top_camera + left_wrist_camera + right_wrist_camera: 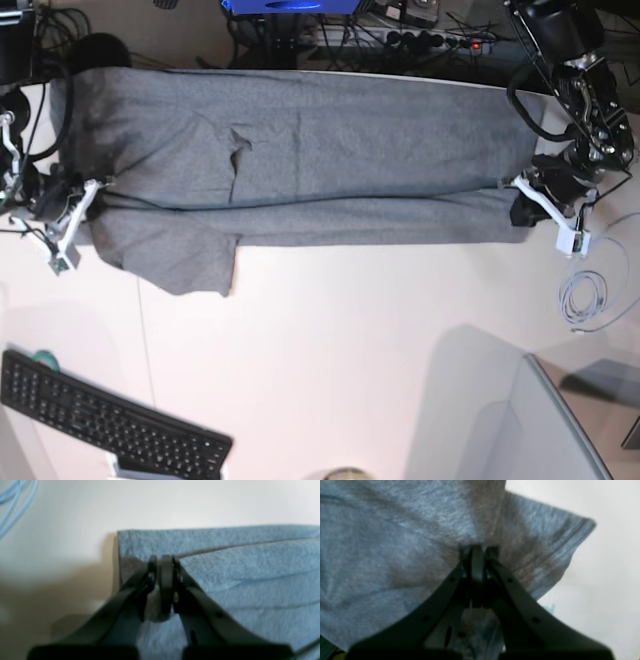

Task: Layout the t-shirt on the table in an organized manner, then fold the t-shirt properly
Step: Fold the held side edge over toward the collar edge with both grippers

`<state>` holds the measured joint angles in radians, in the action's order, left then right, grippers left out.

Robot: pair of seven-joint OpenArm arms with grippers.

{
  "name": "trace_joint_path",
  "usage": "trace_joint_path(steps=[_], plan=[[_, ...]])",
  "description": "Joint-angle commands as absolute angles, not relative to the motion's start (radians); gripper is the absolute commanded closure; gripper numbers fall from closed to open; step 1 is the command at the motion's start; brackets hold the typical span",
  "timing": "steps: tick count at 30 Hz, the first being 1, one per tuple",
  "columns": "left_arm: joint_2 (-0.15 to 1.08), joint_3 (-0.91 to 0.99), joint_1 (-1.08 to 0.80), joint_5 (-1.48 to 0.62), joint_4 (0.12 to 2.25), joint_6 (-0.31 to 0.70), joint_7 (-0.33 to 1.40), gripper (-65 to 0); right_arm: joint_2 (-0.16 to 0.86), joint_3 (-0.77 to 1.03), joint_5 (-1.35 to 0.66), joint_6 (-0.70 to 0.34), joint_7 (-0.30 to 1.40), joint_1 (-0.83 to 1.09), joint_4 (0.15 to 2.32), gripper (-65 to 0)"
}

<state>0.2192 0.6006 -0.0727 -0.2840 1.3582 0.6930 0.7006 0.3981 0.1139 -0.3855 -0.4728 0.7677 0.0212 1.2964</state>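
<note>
The grey t-shirt [300, 150] lies stretched lengthwise across the far part of the white table [350, 350], with a long band folded over along its near side and one sleeve [190, 260] hanging toward the front. At the shirt's right end, my left gripper [518, 205] is shut on the folded layer's edge near the corner [163, 560]. Cloth [250, 567] fills the right of that view. On the left end my right gripper [88, 192] is shut on bunched cloth beside the sleeve [478, 548]. The sleeve hem [570, 537] hangs free.
A black keyboard [110, 425] lies at the front left. A coiled white cable [585, 298] sits in front of the left arm, and a pale blue cable [15, 500] shows nearby. Cables and a power strip [420, 35] line the far edge. A grey panel [560, 430] fills the front right.
</note>
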Motion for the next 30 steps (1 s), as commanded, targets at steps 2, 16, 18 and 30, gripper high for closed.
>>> trace_joint_path(steps=[2,16,18,30], plan=[[0.237,0.608,-0.073,-0.297,1.400,0.698,0.682,0.0,0.418,0.162,-0.384,-0.478,0.756,0.031,1.316,-0.8],[0.239,0.608,-0.105,-0.297,1.409,0.698,0.682,0.0,0.392,0.185,-0.384,-0.479,0.788,0.090,1.386,-0.8],[0.239,0.608,-0.104,-0.297,1.409,0.698,0.682,0.0,0.392,0.185,-0.384,-0.479,0.816,0.088,1.420,-0.8],[0.239,0.608,-0.113,-0.297,1.446,0.698,0.685,0.0,0.390,0.185,-0.384,-0.479,0.855,0.084,1.435,-0.8]])
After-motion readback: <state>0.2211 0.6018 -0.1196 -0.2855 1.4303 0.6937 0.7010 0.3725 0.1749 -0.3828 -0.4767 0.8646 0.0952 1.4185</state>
